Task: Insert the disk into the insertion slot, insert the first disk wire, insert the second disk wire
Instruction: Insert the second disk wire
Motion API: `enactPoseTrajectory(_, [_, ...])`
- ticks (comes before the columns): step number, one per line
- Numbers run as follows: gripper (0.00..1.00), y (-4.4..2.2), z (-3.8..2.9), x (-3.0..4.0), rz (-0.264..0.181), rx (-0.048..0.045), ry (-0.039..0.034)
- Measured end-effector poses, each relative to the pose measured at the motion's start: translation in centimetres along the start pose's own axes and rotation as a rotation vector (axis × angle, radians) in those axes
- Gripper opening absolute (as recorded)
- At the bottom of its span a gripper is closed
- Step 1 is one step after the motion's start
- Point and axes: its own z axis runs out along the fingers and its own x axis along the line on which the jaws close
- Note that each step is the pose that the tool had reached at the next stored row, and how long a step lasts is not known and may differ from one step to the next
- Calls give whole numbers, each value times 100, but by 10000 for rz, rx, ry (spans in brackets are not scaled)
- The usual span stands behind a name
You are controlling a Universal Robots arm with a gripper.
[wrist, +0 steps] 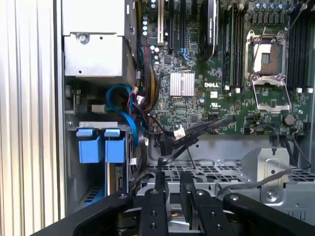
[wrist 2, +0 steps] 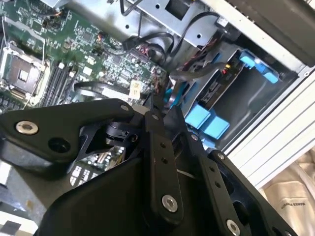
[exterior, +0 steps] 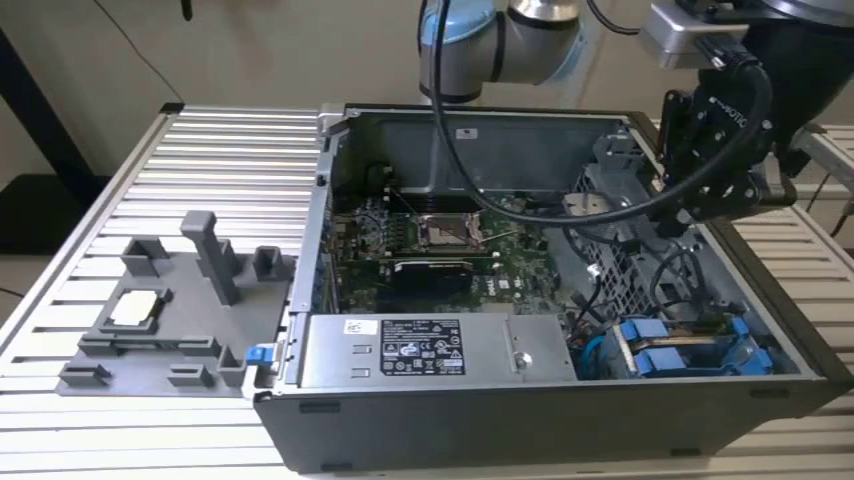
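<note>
Pincer: your gripper (wrist: 172,173) has its two flat black fingers (wrist: 160,184) parallel and set apart by a narrow gap. Perforated metal shows through the gap, and nothing is clamped between them.
Pincer place: in the exterior view it hangs over the far side of the open case, towards the exterior view's right, above a perforated sheet-metal cage (wrist: 216,172).
Disk: your disk (exterior: 674,355) lies in the near corner of the case on the exterior view's right. Its bright blue plastic carrier shows two squarish, glossy tabs side by side.
Slot: the insertion slot (wrist: 98,125) is a grey sheet-metal bay framing those blue tabs, and the disk sits inside it.
Wires: a flat blue ribbon cable (wrist: 118,96) loops just beside the bay. A black cable (wrist: 197,130) with a small pale tag runs to a black connector near the fingertips. You cannot tell whether it touches them.
Power supply: a dull silver metal box (exterior: 534,345) with a black-and-white sticker sits just beside the bay, along the case's near wall.
Motherboard: a green board (exterior: 521,265) carries a square socket (wrist: 268,69) in a bright metal frame and a ribbed silver heatsink (wrist: 182,83).
Fixture tray: a matte grey plastic tray (exterior: 147,340) with upright posts stands to the exterior view's left of the case.
Table: ribbed aluminium slats (exterior: 227,150) lie under everything.
</note>
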Motion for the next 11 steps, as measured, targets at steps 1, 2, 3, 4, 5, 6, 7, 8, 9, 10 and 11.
enactPoseTrajectory(1, [27,40,1,0,-1,15,-1])
enactPoseTrajectory(2, [27,77,2,0,-2,29,-1])
enactPoseTrajectory(3, [27,115,3,0,-5,45,0])
enactPoseTrajectory(4, [27,149,4,0,-7,59,0])
enactPoseTrajectory(5, [27,182,5,0,-11,74,1])
enactPoseTrajectory(6, [27,214,6,0,-16,92,0])
enactPoseTrajectory(7, [27,241,7,0,-23,109,0])
enactPoseTrajectory(8, [27,268,8,0,-33,127,0])
enactPoseTrajectory(9, [27,294,8,0,-43,148,1])
enactPoseTrajectory(10, [27,319,9,0,-55,168,0])
enactPoseTrajectory(11, [27,325,9,0,-61,173,0])
